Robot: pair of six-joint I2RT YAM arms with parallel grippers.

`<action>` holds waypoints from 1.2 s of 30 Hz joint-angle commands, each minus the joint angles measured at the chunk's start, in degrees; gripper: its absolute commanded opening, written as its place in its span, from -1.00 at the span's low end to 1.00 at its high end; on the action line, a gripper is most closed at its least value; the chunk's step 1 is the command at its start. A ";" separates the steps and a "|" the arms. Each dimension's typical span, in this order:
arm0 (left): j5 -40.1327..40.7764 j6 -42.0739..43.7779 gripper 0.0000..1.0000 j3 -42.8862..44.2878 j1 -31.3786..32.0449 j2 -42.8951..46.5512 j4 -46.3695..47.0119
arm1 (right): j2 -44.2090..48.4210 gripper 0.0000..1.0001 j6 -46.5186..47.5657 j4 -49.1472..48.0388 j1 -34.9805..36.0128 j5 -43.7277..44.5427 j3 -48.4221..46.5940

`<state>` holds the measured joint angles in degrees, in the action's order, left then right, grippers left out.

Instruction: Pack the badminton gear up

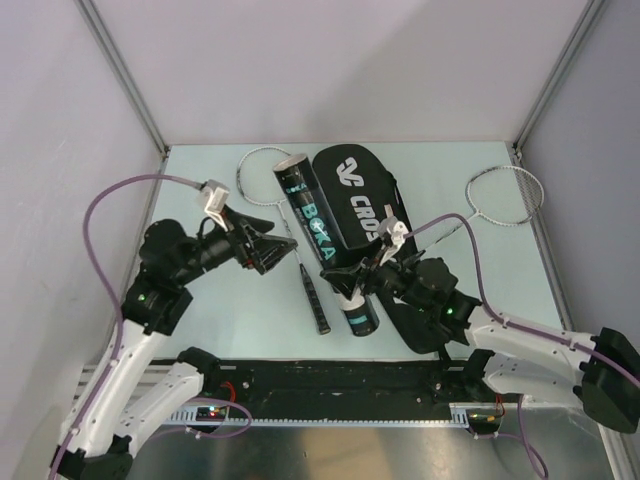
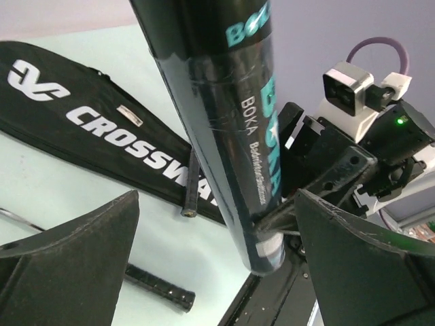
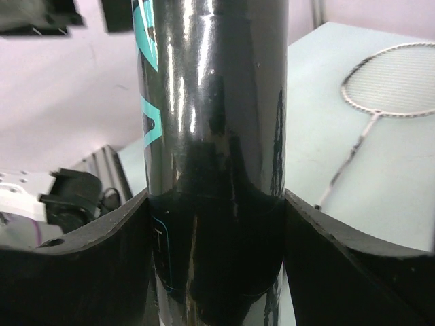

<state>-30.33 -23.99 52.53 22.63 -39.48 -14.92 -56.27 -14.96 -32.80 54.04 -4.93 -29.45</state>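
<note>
Right gripper clamping glossy black cylindrical tube near lower end; left gripper gaping wide, empty. Tube looking light, stiff, slick; gripping mid-body seeming safest.

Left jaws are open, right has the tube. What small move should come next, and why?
Probably bring the left gripper onto the tube and close it: its jaws stand wide open, gripping nothing, while the right gripper alone clamps the tube near its lower end.
</note>
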 commanded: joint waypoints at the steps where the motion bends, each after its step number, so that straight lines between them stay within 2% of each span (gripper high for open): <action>1: -4.24 -4.74 0.99 -3.99 0.29 -0.98 15.77 | -3.33 -0.89 -9.44 -11.33 2.02 2.07 -4.60; 12: -5.48 -13.02 0.97 -11.41 3.95 -7.82 32.68 | -10.14 -0.72 -13.39 -19.44 4.26 0.41 -4.82; 14: -5.08 -13.59 0.91 -11.91 4.49 -8.95 33.66 | -10.87 -0.67 -14.19 -20.28 4.30 0.06 -4.87; 17: -4.19 -14.67 0.70 -11.94 4.65 -10.11 34.14 | -11.29 -0.56 -14.52 -20.28 4.32 -0.47 -4.83; 19: -3.22 -15.58 0.56 -11.86 4.67 -10.49 34.22 | -10.94 -0.40 -14.25 -18.66 4.32 -0.24 -4.83; 24: -4.55 -18.54 0.16 -10.68 2.50 -12.34 34.18 | -8.39 0.26 -12.03 -11.87 4.30 1.51 -4.78; 29: -8.77 -19.83 -0.01 -8.47 -3.06 -15.13 32.50 | -3.51 0.86 -9.73 -3.63 3.98 5.22 -4.02; 33: -7.72 -15.21 -0.02 -6.04 -7.84 -15.48 25.76 | 0.66 0.98 -9.94 2.46 3.06 9.08 -3.00; 36: -2.76 -7.03 -0.03 -0.46 -11.30 -17.31 10.83 | 3.11 0.99 -13.06 8.10 1.92 12.15 -2.91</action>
<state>-37.45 -40.12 43.42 14.98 -55.96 8.38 -56.23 -25.76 -31.94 57.25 1.50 -31.44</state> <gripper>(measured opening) 0.700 0.991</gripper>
